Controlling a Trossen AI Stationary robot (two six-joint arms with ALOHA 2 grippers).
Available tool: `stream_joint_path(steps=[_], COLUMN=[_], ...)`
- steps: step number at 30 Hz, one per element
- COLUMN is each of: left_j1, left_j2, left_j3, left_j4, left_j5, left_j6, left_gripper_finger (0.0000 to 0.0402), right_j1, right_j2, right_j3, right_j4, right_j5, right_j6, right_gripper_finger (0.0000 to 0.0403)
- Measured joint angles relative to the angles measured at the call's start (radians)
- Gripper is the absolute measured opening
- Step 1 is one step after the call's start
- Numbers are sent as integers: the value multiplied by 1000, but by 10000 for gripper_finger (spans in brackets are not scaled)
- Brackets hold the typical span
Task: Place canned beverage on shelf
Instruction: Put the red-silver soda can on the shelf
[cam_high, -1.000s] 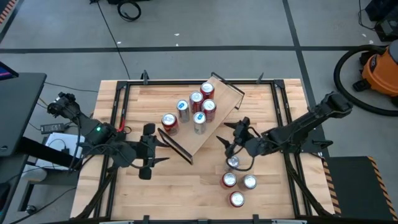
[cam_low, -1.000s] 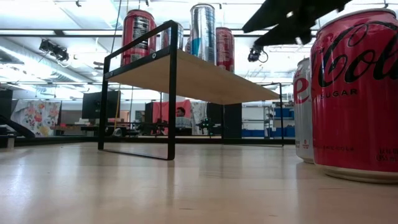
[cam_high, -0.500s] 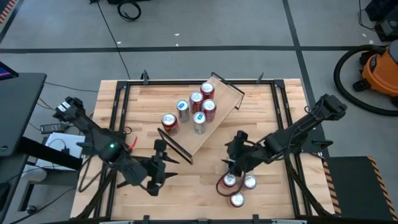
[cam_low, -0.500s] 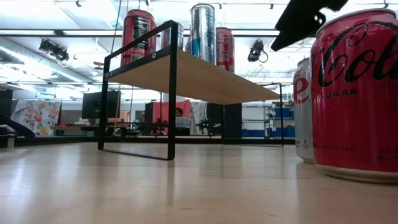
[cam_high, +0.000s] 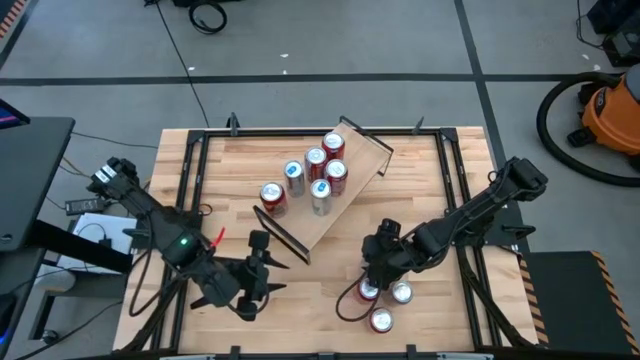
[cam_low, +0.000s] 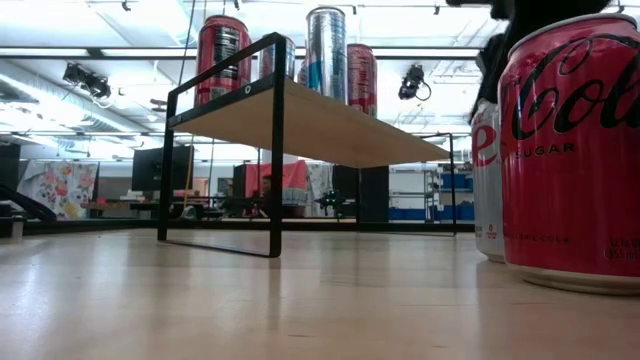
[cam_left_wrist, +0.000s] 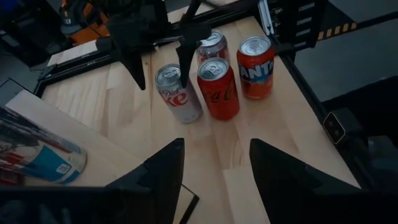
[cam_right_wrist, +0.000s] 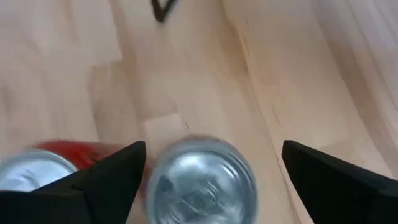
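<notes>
The right gripper (cam_high: 372, 272) hangs just above the group of cans that stand on the table near the shelf (cam_high: 345, 195), on the side of its near end. Its fingers are spread wide, and the silver can top (cam_right_wrist: 204, 180) lies between them, so I judge the step is reaching for this can, not yet gripping. Next it must go lower and close without pushing the red can (cam_right_wrist: 43, 165) beside it. Six cans (cam_high: 318, 176) already stand on the shelf. The left gripper (cam_high: 262, 268) waits open, near the shelf's near end.
</notes>
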Motion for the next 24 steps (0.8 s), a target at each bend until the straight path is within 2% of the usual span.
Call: stream_joint_path(steps=[8,16,21,24], left_j1=[0,16,37,60], left_j2=[0,0,0,0], left_j3=[0,0,0,0], left_j4=[-3,-1,1,1], left_j5=[0,0,0,0], left_j6=[-8,-7,20,60], left_gripper_finger=[192,192,192,192], right_j1=[12,6,5,5], right_j2=[0,-1,-2,-4], right_j3=[-5,-106,-125,-128], right_j4=[-31,28,35,23], right_j5=[2,-40,-2,36], right_j6=[33,83,73,47], right_gripper_finger=[387,355,321,317])
